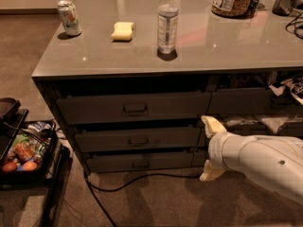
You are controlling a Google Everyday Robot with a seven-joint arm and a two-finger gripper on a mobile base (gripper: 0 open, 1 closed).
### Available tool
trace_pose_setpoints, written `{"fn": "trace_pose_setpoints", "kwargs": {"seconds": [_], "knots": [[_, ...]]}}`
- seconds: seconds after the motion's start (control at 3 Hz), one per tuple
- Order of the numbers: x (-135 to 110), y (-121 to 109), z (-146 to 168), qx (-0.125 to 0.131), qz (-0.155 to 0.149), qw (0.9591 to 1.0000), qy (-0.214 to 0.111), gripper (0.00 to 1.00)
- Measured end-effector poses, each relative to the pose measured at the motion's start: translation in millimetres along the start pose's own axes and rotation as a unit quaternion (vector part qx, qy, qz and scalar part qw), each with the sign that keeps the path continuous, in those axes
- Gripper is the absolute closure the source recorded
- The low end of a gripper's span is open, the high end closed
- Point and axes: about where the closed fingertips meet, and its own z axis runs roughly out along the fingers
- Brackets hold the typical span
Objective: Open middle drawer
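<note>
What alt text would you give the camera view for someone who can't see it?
The robot's open gripper hovers just right of the closed-looking middle drawer of a grey cabinet. A water bottle, a can and a yellow sponge sit on top.

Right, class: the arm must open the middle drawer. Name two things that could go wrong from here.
1. The gripper, jaws spread, sits right of the middle drawer, off its handle; it might grab the bottom drawer instead.
2. The floor cable below could snag the arm.
</note>
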Motion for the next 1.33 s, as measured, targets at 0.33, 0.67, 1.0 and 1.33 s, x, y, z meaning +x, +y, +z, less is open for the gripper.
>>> {"fn": "trace_pose_setpoints", "kwargs": {"seconds": [0.33,0.67,1.0,1.33], "knots": [[-2,-21,0,0.041,-0.013,0.9991,0.001,0.00],[-3,-22,-2,0.044,-0.018,0.9989,0.002,0.00],[7,-21,16,0.038,-0.026,0.9989,0.008,0.00],[21,-22,64,0.018,-0.001,0.9998,0.008,0.00]]}}
